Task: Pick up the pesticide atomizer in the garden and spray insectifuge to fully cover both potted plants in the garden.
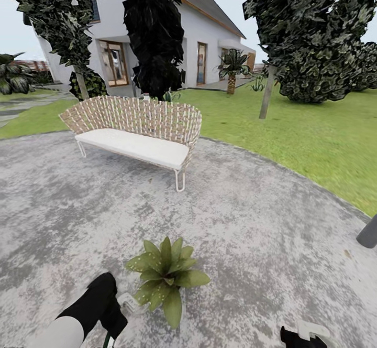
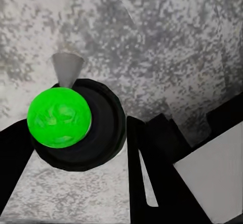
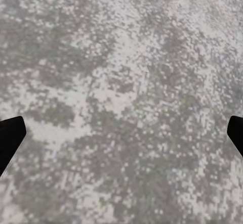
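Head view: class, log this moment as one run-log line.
left jaws: gripping pesticide atomizer, near potted plant | right jaws: open, empty, over patio | wicker bench: beyond plant
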